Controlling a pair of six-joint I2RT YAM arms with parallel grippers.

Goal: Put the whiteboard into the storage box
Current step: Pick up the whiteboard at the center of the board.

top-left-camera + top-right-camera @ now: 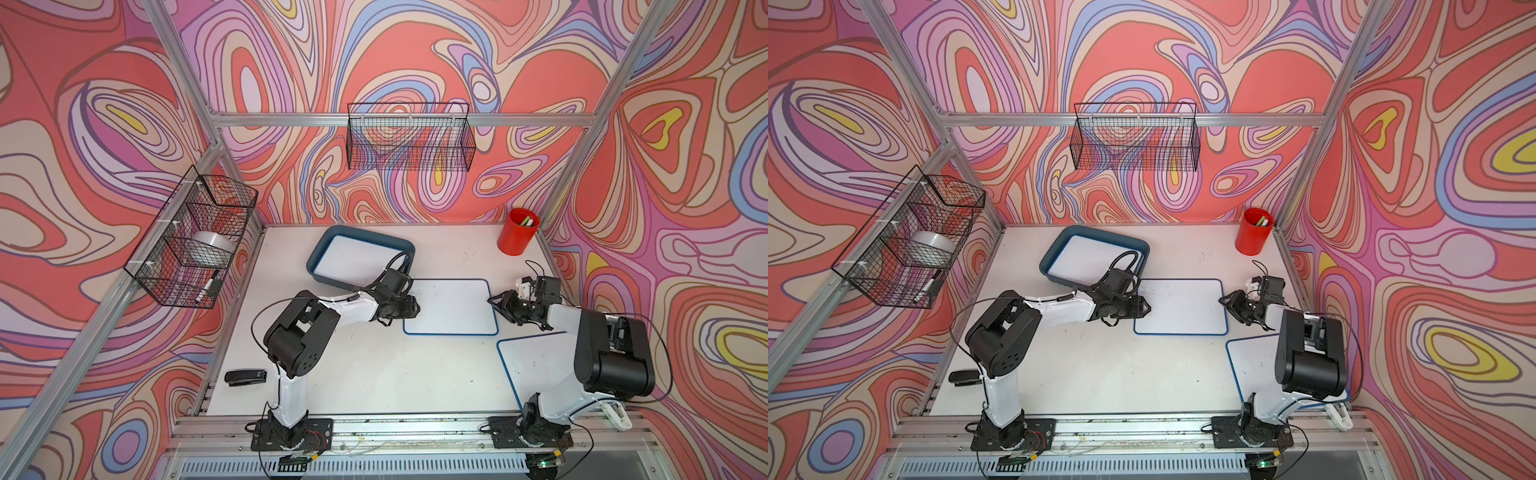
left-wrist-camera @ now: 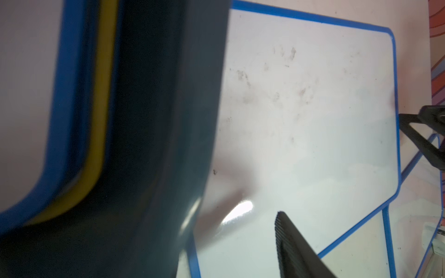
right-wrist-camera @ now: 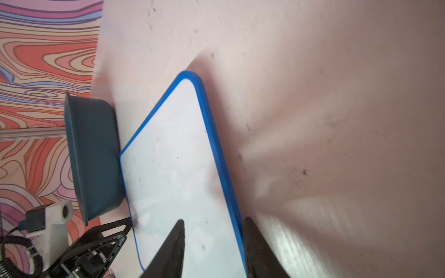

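- Pickup step: whiteboard (image 1: pixel 451 307) out on the table, right up against the storage box (image 1: pixel 316 254), not in yet.
- Left gripper (image 1: pixel 412 309) at the box-side edge, right gripper (image 1: pixel 494 302) at the edge away from the box. Fingers (image 3: pixel 178 240) astride the rim, can't tell if clamped.
- Next, probably: lift level, clear the box wall, drop onto the stored board (image 1: pixel 357 255).

storage box (image 1: pixel 320 266) wall just beside whiteboard (image 1: pixel 451 307), left end effector (image 1: pixel 415 309) between, table (image 1: pixel 374 374) front centre bare
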